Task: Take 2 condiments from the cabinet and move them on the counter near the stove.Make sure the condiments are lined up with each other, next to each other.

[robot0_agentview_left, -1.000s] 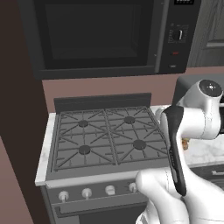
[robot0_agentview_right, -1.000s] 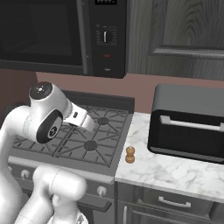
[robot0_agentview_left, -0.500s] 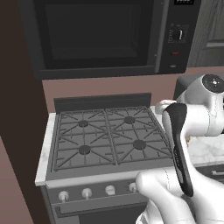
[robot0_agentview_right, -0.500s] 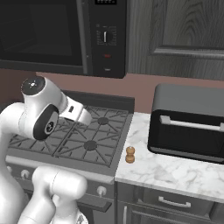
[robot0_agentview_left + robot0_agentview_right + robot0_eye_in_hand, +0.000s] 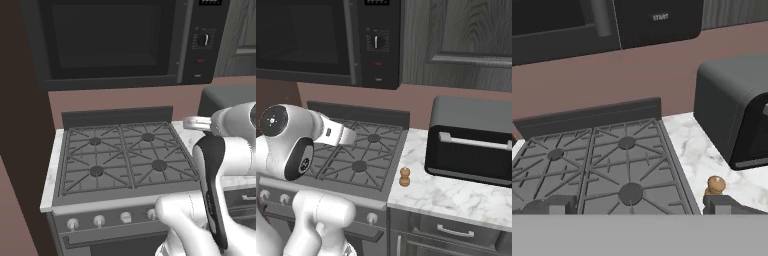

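- The gripper (image 5: 637, 204) has its jaws spread wide with nothing between them; one dark fingertip (image 5: 559, 203) rises at the lower left of the hand view and the other at the lower right.
- Ahead of and below the gripper lies the stove (image 5: 602, 165), its black grates and round burners between the two fingertips.
- Just beyond the right fingertip stands the pepper mill (image 5: 715, 185), upright on the counter (image 5: 697, 145), close to the stove's right edge. From the right base view the pepper mill (image 5: 404, 176) stands alone on the marble near the counter's front edge, apart from everything else.
- Further right of the gripper, behind the mill and well apart from it, sits a dark toaster oven (image 5: 471, 141) with a silver bar handle on its front.
- Beyond the stove's raised back panel is a pinkish wall, and above it hangs the black microwave (image 5: 125, 40) with its control panel on the right.
- To the right of the microwave, above the toaster oven, is the cabinet (image 5: 461, 40), its dark wood-grain door shut.
- Silver knobs (image 5: 99, 220) line the stove's front.
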